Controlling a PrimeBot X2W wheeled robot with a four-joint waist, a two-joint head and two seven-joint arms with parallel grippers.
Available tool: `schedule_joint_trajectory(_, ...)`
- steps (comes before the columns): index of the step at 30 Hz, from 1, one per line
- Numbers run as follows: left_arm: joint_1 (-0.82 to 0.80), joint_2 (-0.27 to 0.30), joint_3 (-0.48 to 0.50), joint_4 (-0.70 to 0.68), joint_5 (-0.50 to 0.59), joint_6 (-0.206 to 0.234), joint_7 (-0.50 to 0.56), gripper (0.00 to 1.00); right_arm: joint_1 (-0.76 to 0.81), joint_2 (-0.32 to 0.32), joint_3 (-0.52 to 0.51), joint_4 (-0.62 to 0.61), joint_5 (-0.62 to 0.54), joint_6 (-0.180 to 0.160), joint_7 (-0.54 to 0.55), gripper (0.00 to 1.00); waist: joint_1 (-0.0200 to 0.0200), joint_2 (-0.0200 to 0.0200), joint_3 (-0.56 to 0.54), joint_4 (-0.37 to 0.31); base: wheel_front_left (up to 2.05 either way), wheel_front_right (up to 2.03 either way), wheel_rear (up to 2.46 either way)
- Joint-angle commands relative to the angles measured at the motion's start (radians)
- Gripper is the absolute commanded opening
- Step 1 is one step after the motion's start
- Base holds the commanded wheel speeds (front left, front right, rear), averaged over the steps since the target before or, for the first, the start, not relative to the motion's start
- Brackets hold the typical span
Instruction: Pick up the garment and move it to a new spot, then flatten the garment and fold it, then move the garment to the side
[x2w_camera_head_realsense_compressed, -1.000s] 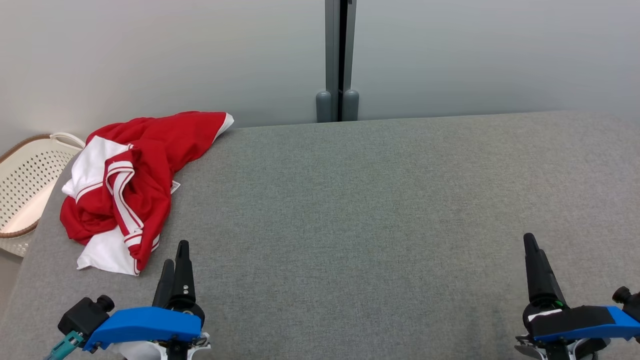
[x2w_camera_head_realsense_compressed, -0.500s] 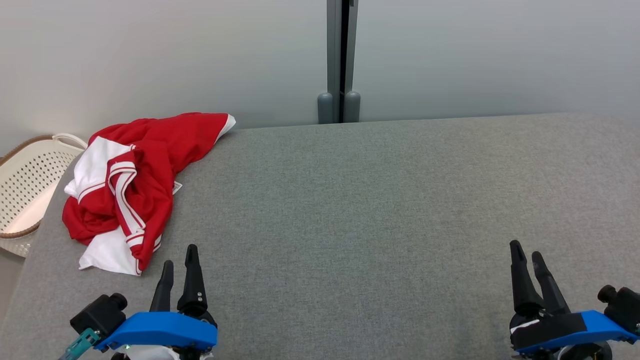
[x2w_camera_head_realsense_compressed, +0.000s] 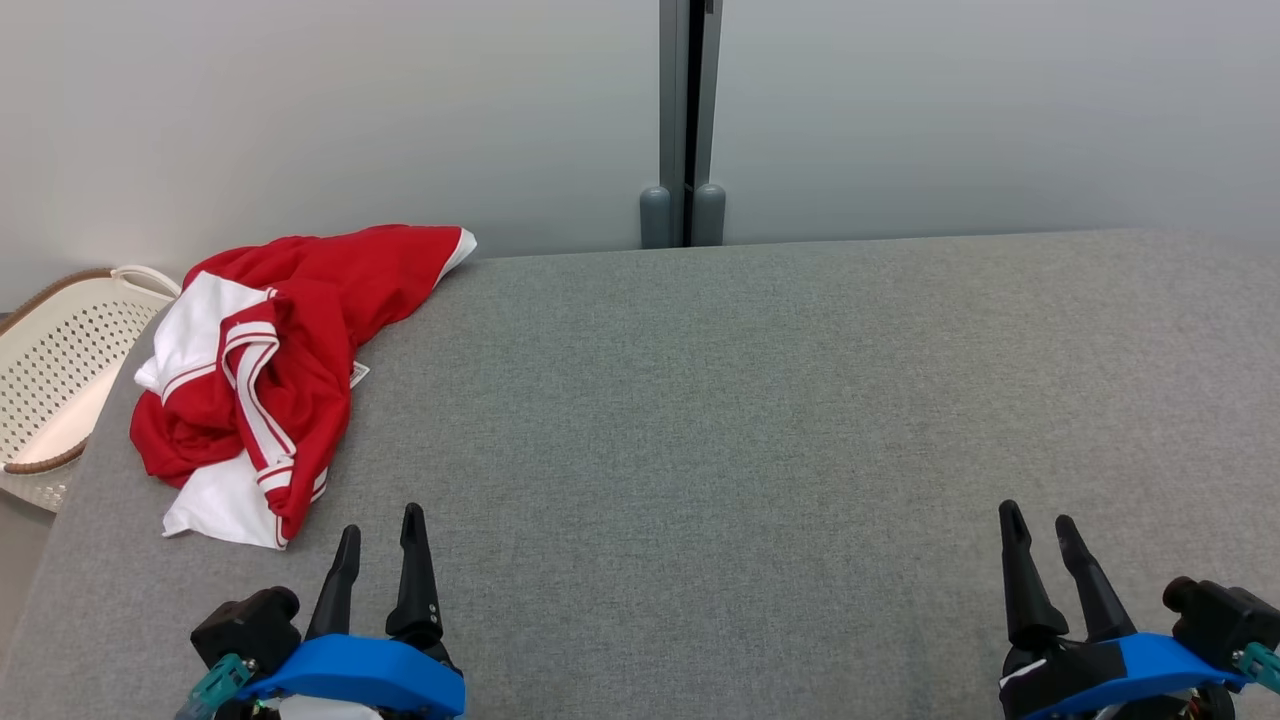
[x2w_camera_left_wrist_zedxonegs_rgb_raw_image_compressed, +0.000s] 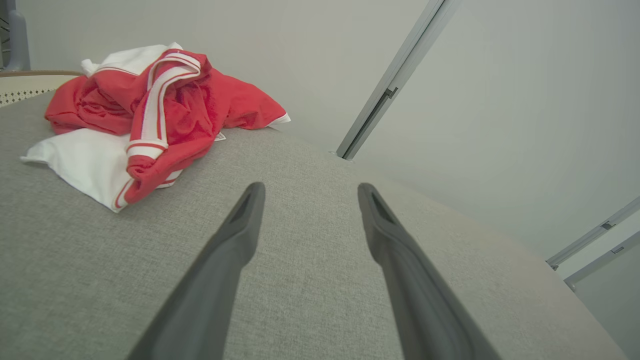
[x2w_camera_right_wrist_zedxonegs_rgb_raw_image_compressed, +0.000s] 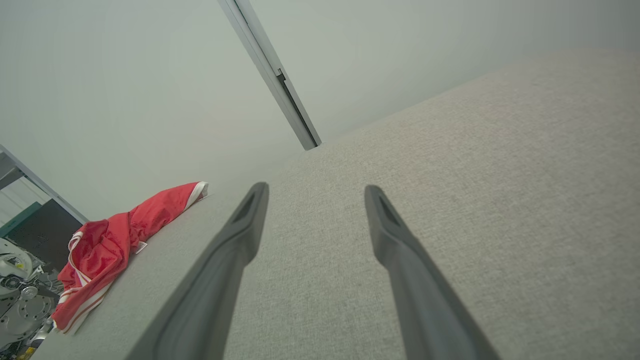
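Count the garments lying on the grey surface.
1. The red and white garment lies crumpled at the far left corner of the grey surface, beside the basket; folds could hide a second piece.

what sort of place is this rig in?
Probably an indoor laundry-folding test station: a crumpled red-and-white garment lies on a grey fabric-covered table, a perforated cream laundry basket sits past its left edge, plain pale wall panels behind.

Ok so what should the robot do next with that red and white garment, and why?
Probably reach the left gripper forward and to its left, toward the garment. It lies crumpled and untouched along the left edge of the grey surface, and the left gripper is open, empty and the nearer one; the right gripper sits far across the surface.
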Motion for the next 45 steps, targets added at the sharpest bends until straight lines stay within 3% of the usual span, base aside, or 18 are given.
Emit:
schedule_joint_trajectory(1,-0.006,0.005,-0.004,-0.001,0.03,0.006,-0.01,1.0,0.002,-0.008,0.001,-0.001,-0.027,0.002,-0.012,1.0,0.0,0.0,0.0,0.0,0.0,0.0,0.0)
schedule_joint_trajectory(19,0.0,0.005,-0.027,0.064,0.212,0.015,-0.052,1.0,-0.015,-0.01,0.025,0.048,-0.207,0.002,-0.053,1.0,0.0,0.0,0.0,0.006,0.0,0.0,0.0)
schedule_joint_trajectory(45,0.006,0.005,-0.054,0.141,0.361,0.034,-0.102,1.0,-0.008,-0.011,0.032,0.079,-0.407,0.003,-0.104,1.0,0.0,0.0,-0.022,0.009,0.0,0.0,0.0)
